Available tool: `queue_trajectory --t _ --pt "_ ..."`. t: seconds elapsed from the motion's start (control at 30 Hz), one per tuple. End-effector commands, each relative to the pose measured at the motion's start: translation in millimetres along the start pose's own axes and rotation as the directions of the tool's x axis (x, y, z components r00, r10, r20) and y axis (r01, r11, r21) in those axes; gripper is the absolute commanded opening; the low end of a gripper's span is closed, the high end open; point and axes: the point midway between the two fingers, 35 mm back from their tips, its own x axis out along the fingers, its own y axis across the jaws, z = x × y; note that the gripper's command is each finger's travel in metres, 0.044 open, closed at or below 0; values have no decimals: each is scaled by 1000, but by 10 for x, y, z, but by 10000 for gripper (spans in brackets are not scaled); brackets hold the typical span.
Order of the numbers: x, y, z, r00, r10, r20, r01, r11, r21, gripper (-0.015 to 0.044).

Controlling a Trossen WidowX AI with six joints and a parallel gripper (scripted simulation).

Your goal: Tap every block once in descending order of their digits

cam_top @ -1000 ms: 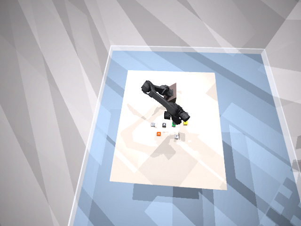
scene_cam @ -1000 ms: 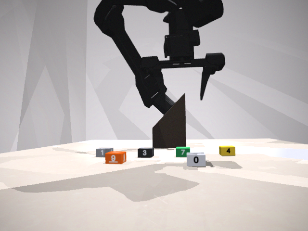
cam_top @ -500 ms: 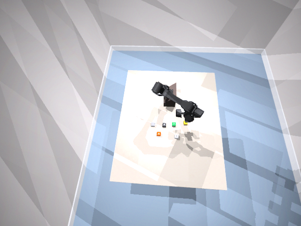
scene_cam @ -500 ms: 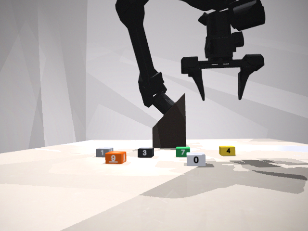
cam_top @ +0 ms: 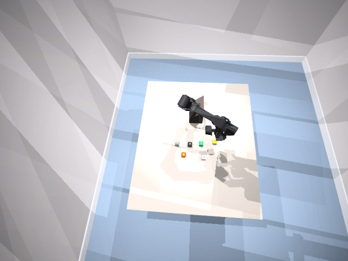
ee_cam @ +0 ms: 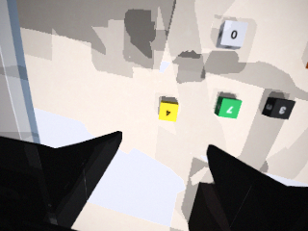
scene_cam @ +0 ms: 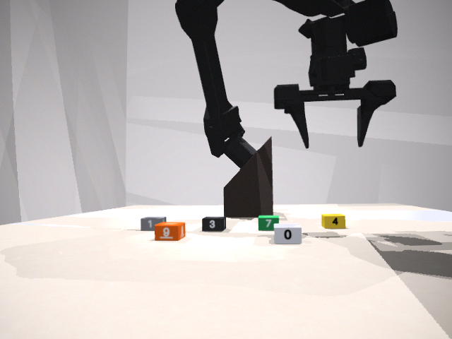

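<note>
Six digit blocks lie on the pale table top (scene_cam: 219, 292). Orange 9 (scene_cam: 169, 231) (cam_top: 183, 154) and white 0 (scene_cam: 287, 234) (cam_top: 203, 157) (ee_cam: 233, 35) form the near row. Grey 1 (scene_cam: 150, 223) (cam_top: 176, 144), black 3 (scene_cam: 212, 224) (cam_top: 190, 144) (ee_cam: 279, 108), green 7 (scene_cam: 268, 222) (cam_top: 200, 143) (ee_cam: 228, 107) and yellow 4 (scene_cam: 332, 221) (cam_top: 213, 141) (ee_cam: 168, 111) form the far row. My gripper (scene_cam: 332, 145) (ee_cam: 164, 141) (cam_top: 220, 137) is open and empty. It hangs high above the yellow 4 block and points down.
The arm's dark brown wedge-shaped base (scene_cam: 251, 189) (cam_top: 196, 115) stands just behind the black and green blocks. The table sits on a blue floor (cam_top: 280, 140) ringed by a low white border (cam_top: 323, 118).
</note>
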Motion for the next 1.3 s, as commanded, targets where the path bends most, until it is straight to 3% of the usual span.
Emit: queue_trajectory --t 0.0,0.2,0.53,1.27 --pt "16 16 -15 1000 -1 -7 1 1000 1 400" --pt "12 9 14 1000 0 -6 0 1000 1 400" --pt "17 -785 1331 1000 -5 -3 5 1000 4 400" --pt "21 -812 1357 1000 -6 -3 6 1000 4 400"
